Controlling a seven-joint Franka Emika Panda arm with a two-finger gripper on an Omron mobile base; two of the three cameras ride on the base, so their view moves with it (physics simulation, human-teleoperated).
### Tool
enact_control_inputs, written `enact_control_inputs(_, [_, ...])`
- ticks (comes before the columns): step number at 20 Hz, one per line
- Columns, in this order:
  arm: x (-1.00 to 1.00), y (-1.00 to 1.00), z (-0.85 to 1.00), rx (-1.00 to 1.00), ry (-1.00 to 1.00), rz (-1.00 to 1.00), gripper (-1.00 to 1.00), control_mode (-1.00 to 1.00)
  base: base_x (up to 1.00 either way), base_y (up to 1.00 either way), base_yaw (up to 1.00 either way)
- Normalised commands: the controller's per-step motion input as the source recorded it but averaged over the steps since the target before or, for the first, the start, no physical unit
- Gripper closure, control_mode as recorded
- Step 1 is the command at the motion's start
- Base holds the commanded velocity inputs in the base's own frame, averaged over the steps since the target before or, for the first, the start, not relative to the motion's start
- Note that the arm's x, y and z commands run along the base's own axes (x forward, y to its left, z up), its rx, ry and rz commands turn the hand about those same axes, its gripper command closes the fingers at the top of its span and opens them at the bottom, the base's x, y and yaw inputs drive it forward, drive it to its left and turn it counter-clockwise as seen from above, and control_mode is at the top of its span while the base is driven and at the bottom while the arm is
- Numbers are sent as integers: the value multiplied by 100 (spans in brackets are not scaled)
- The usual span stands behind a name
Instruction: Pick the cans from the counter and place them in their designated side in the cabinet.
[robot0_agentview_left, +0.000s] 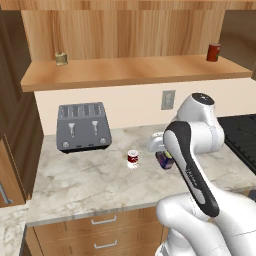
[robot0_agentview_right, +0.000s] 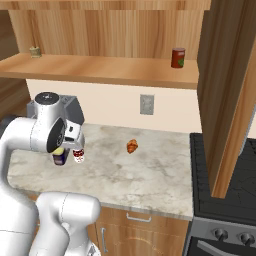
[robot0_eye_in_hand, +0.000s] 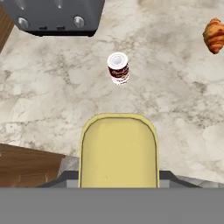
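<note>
Blue, yellow-topped can (robot0_agentview_left: 164, 160) sits clamped in your closed gripper (robot0_agentview_right: 60, 154) at centre-right above the marbled stone counter (robot0_agentview_left: 80, 185); lift it straight, clear of the red-and-white can (robot0_agentview_left: 133, 158), toward the wooden cabinet shelf (robot0_agentview_left: 135, 72).

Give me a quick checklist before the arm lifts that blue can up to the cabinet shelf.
1. Gripper shut on the blue can: ok.
2. Can clear of the counter: cannot tell.
3. Red-and-white can standing apart from the held one: ok.
4. Shelf board has bare space between the olive can and the dark red can: ok.
5. Toaster and croissant out of the lift path: ok.
</note>
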Motion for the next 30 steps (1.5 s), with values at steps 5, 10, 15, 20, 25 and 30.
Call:
enact_control_inputs(5, [-21,-22,20,-2,-1,0,100,-100,0,0,0])
enact_control_inputs(10, [-19,-22,19,-3,-2,0,100,-100,0,0,0])
enact_control_inputs(15, [-20,-25,18,-3,-1,0,100,-100,0,0,0])
enact_control_inputs(20, [-19,-24,19,-3,-1,0,100,-100,0,0,0])
enact_control_inputs(25, [-19,-23,21,-4,-1,0,100,-100,0,0,0])
enact_control_inputs(30, [-12,-22,23,-5,-4,0,100,-100,0,0,0])
